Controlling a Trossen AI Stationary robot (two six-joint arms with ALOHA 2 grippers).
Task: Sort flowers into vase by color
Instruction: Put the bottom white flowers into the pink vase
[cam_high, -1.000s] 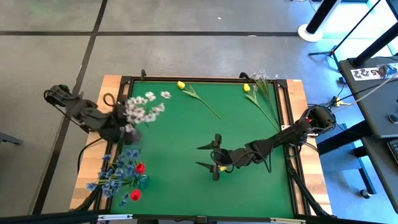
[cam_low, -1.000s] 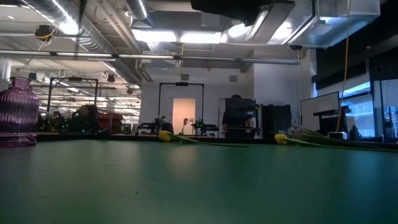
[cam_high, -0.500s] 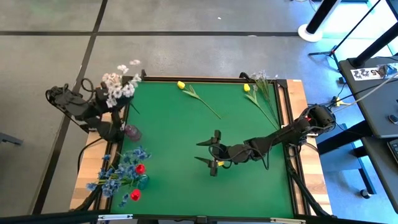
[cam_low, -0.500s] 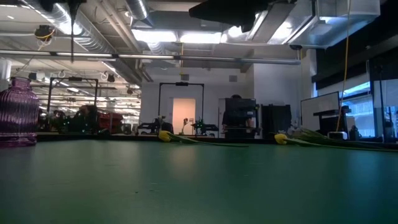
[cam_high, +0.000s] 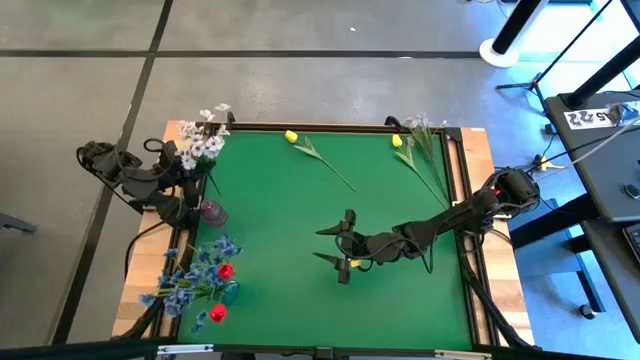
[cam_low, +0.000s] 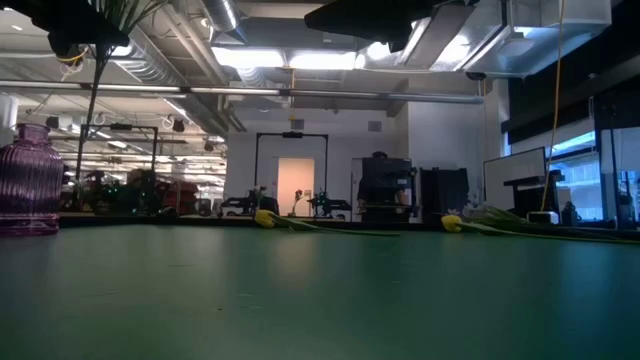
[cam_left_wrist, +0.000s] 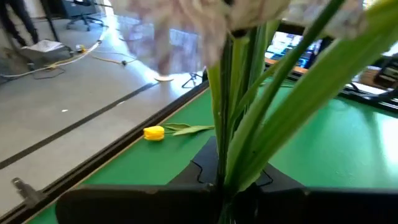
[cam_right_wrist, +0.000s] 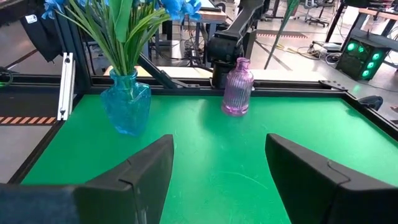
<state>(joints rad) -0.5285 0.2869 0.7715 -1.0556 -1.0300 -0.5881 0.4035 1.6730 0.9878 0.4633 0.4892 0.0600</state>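
Observation:
My left gripper (cam_high: 190, 175) is at the table's far left, shut on a bunch of white flowers (cam_high: 202, 140). Their blossoms fan out over the mat's far-left corner. A purple vase (cam_high: 213, 212) stands just near of it, also in the low view as the purple vase (cam_low: 30, 180). A blue vase (cam_right_wrist: 127, 106) at the near left holds blue flowers and red tulips (cam_high: 222, 272). Two yellow tulips (cam_high: 291, 136) (cam_high: 397, 141) and pale blossoms (cam_high: 420, 125) lie along the far edge. My right gripper (cam_right_wrist: 217, 168) hovers open over mid-table. My left gripper pinches the bundled green stems (cam_left_wrist: 227, 177) of the white flowers between its two fingers. The blossoms rise above the fingers and a thin stem end (cam_low: 90, 140) hangs below them. The bunch is lifted clear of the table, next to the purple vase.
Black frame rails (cam_high: 330, 127) run round the green mat (cam_high: 300, 230). The middle and near right of the mat are bare. The room beyond shows benches and equipment.
My left gripper has carried the white bunch from over the purple vase toward the table's far-left corner and rolled. The blossoms swung from pointing right over the mat to standing over that corner. The stem has come into the low view beside the vase.

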